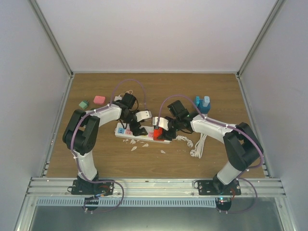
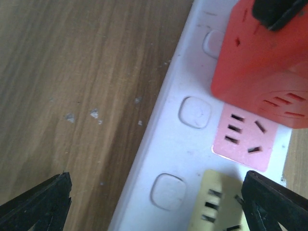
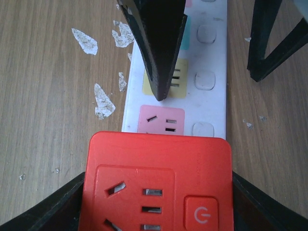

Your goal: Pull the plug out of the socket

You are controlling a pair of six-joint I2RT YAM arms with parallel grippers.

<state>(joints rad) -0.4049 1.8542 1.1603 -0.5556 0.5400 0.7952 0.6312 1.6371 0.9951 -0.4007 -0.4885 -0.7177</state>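
Wood-grain tabletop [image 1: 96,159] sits inside white walls. A white cable [image 1: 198,144] lies coiled beside the white power strip [image 1: 144,136], and white flakes [image 1: 134,147] are scattered along the strip's near edge. A red adapter plug [image 3: 159,163] is seated in the strip, and the right gripper [image 3: 159,179] clamps its fingers against both sides of it. The left gripper [image 2: 155,183] straddles the strip with fingers spread wide, holding nothing. Farther back lie a pink block [image 1: 99,99], a green block [image 1: 83,104] and a blue object [image 1: 203,103].
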